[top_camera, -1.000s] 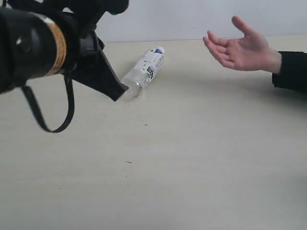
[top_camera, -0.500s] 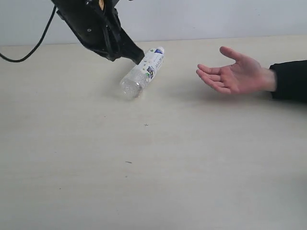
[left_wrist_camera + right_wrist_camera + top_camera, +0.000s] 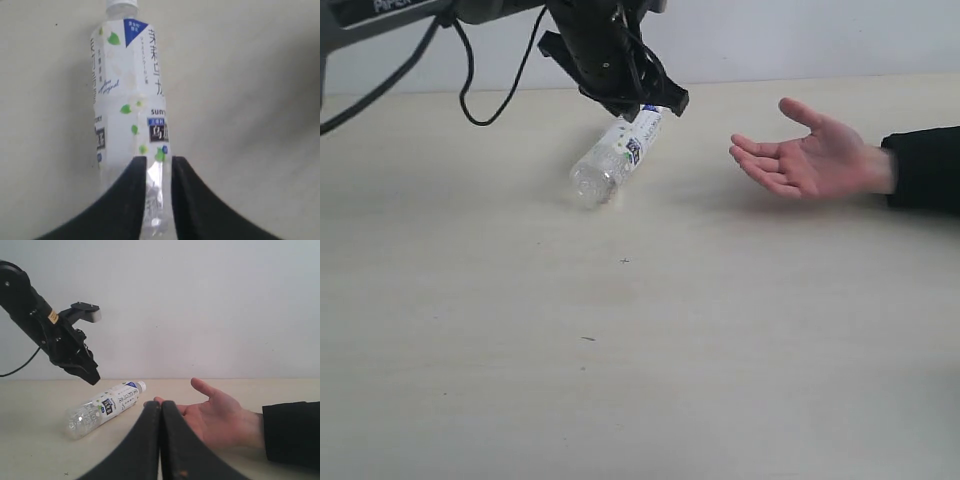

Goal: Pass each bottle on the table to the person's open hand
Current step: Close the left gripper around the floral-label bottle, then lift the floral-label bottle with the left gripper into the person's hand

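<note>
While just above the bottle [image 3: 127, 100], left gripper [image 3: 159, 161] nose-down, jaws narrowly apart.

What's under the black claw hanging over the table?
A clear bottle lying on its side on the table, not touched by the left claw. In the wrist view the claw covers part of the bottle's bottom end.

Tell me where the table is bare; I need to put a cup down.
Bare: the near half of the table, in front of the bottle and open hand, and left of the bottle. Crowded: around the bottle, under the left claw.
</note>
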You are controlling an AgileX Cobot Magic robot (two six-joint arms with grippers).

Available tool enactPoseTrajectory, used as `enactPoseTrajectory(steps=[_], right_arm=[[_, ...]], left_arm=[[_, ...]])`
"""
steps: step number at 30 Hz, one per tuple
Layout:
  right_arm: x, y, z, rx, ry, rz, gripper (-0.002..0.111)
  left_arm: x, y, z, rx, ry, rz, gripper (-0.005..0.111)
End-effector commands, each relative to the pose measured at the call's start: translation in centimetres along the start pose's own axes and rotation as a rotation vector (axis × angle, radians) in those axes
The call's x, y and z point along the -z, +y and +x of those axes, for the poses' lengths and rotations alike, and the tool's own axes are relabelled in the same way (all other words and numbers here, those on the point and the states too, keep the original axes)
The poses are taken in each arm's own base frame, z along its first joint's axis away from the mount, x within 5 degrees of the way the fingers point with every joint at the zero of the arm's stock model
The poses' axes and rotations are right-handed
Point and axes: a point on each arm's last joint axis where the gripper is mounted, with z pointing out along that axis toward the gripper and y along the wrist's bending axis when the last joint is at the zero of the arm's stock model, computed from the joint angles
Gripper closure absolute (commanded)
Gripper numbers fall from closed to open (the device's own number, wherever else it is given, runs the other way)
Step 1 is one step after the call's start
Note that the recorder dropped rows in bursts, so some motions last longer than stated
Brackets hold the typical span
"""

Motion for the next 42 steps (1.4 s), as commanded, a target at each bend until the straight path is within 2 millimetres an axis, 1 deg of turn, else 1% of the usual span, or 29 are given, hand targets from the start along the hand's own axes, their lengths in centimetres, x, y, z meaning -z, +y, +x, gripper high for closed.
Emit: enactPoseTrajectory(steps=[1, 3, 4, 9, 12, 15, 18, 23, 29, 34, 36, 37, 40, 42], right_arm=[[0.0, -0.1, 0.0, 0.011, -0.012, 0.007, 0.108], [0.0, -0.1, 0.0, 0.011, -0.012, 0.007, 0.108], [0.0, -0.1, 0.0, 0.011, -0.012, 0.007, 0.108], [0.0, -0.1, 0.0, 0.011, -0.012, 0.007, 0.108], [0.0, -0.1, 0.0, 0.011, -0.012, 0.007, 0.108], [0.0, -0.1, 0.0, 0.011, -0.012, 0.007, 0.108], [0.0, -0.1, 0.0, 0.011, -0.012, 0.007, 0.108], [0.0, -0.1, 0.0, 0.011, -0.012, 0.007, 0.108], [0.0, -0.1, 0.0, 0.011, -0.012, 0.007, 0.108], [0.0, -0.1, 0.0, 0.011, -0.012, 0.007, 0.108], [0.0, -0.1, 0.0, 0.011, -0.012, 0.007, 0.108], [0.0, -0.1, 0.0, 0.009, -0.012, 0.007, 0.108], [0.0, -0.1, 0.0, 0.009, -0.012, 0.007, 0.108], [0.0, -0.1, 0.0, 0.009, -0.012, 0.007, 0.108]], left_arm=[[-1.4, -0.1, -0.8, 0.019, -0.019, 0.016, 0.046], [-2.3, -0.2, -0.9, 0.022, -0.019, 0.016, 0.033], [-2.6, -0.2, -0.9, 0.021, -0.022, 0.012, 0.03], [-3.7, -0.3, -1.0, 0.015, -0.064, 0.009, 0.03], [-4.2, 0.0, -1.1, -0.007, -0.084, -0.035, 0.03], [-4.5, 0.7, -1.2, 0.029, -0.102, -0.063, 0.029], [-5.3, 1.3, -0.9, 0.035, -0.09, -0.073, 0.025], [-7.4, 1.1, -0.1, 0.032, -0.059, -0.072, 0.025], [-9.0, 1.4, 0.6, 0.043, -0.044, -0.073, 0.025], [-9.4, 1.5, 0.8, 0.044, -0.036, -0.073, 0.026], [-9.4, 1.5, 0.8, 0.033, -0.036, -0.075, 0.029], [-9.4, 1.5, 0.8, 0.033, -0.036, -0.075, 0.033], [-9.4, 1.5, 0.9, 0.032, -0.025, -0.078, 0.052], [-9.5, 1.5, 1.0, 0.027, -0.015, -0.085, 0.071]])
